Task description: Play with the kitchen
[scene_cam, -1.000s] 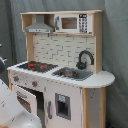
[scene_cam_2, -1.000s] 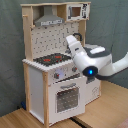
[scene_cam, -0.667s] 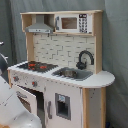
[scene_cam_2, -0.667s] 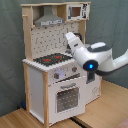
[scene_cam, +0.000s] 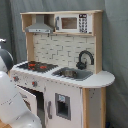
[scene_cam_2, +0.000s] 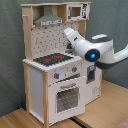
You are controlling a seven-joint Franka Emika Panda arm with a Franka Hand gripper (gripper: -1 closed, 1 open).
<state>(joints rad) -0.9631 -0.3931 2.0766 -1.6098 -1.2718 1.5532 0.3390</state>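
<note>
A dark grey-green fabric curtain (scene_cam: 115,45) hangs as backdrop (creased in soft vertical folds) in both exterior views; a light wooden plank floor (scene_cam_2: 107,107) lies beneath.

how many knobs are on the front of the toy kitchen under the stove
2, possibly more. In the second exterior view, one knob sits under the stovetop above the oven door, and another lies toward the second exterior view's right. The arm may hide more.
</note>
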